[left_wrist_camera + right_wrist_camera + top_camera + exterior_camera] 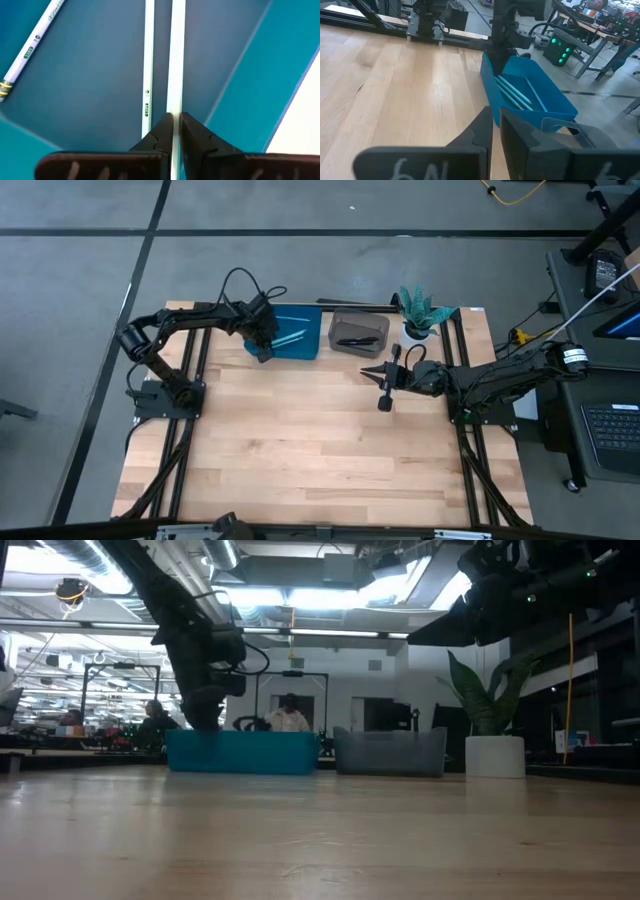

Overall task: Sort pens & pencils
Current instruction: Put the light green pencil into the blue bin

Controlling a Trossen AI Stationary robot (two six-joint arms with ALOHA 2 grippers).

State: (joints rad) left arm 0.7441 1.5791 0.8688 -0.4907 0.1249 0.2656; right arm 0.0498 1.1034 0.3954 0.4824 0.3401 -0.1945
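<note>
Pale wood table, grey floor, lit workshop behind

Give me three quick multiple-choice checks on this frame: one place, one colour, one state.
1. Where is the left tool?
A. over the blue bin
B. over the grey bin
C. beside the plant

2. What colour is the bin holding the black pens?
A. blue
B. grey
C. white

3. What is the left tool doing?
A. wide open
B. shut on a pencil
C. holding a pen

Answers:
1 A: the high view shows it at the blue bin.
2 B: they lie in the grey bin.
3 B: the left wrist view shows a pencil pinched between the fingers.
</note>
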